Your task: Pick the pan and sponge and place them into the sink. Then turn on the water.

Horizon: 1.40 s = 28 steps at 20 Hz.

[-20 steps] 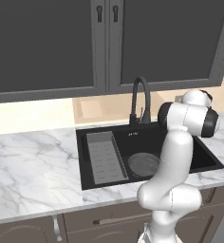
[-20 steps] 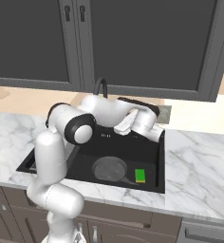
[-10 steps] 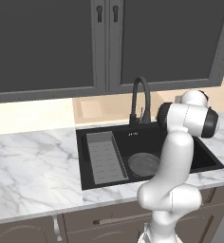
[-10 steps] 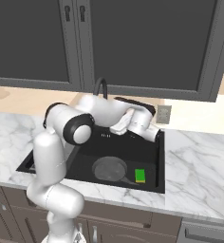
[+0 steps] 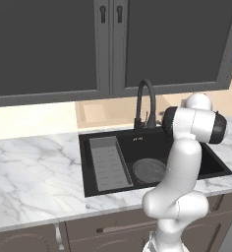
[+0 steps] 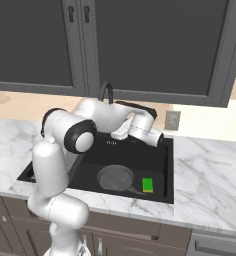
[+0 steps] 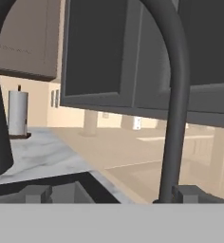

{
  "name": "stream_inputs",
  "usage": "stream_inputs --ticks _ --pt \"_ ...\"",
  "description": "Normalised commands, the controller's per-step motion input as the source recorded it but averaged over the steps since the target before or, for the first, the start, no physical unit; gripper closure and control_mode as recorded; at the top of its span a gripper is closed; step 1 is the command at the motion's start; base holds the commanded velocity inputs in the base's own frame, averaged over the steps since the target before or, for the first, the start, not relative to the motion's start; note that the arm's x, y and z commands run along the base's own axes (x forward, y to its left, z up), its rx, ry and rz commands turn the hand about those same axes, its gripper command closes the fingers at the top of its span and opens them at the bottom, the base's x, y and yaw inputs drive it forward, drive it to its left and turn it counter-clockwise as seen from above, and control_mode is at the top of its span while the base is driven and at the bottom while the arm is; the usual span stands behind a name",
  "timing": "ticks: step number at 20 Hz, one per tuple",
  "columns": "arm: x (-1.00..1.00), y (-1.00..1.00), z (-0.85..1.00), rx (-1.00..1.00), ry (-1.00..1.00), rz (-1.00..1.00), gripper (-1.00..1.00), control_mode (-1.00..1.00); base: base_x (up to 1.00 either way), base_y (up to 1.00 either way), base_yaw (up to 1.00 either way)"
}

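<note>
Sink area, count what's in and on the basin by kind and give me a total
Pan: 1
Sponge: 1
Ribbed tray: 1
Faucet: 1
Total: 4

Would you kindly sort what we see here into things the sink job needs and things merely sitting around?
Needed: pan, sponge, sink, faucet, open gripper.
Merely around: ribbed tray, wall outlet, paper towel roll, upper cabinets.
</note>
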Motion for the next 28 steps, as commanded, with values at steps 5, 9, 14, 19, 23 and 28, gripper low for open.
stream_inputs --ticks 5,9,14,19,23,28 --pt "0.12 0.06 0.00 0.00 0.06 0.00 -1.00 -1.00 0.00 0.00 0.00" --pt "0.11 0.01 0.00 0.00 0.02 0.00 -1.00 -1.00 0.00 0.00 0.00" --pt "0.09 0.01 -0.01 0.00 0.00 0.00 -1.00 -1.00 0.00 0.00 0.00" --pt "0.24 0.01 -0.06 0.00 0.00 0.01 -1.00 -1.00 0.00 0.00 0.00" --pt "0.38 0.00 -0.16 0.00 0.00 0.01 -1.00 -1.00 0.00 0.00 0.00" --pt "0.38 0.00 -0.19 0.00 0.00 0.01 -1.00 -1.00 0.00 0.00 0.00"
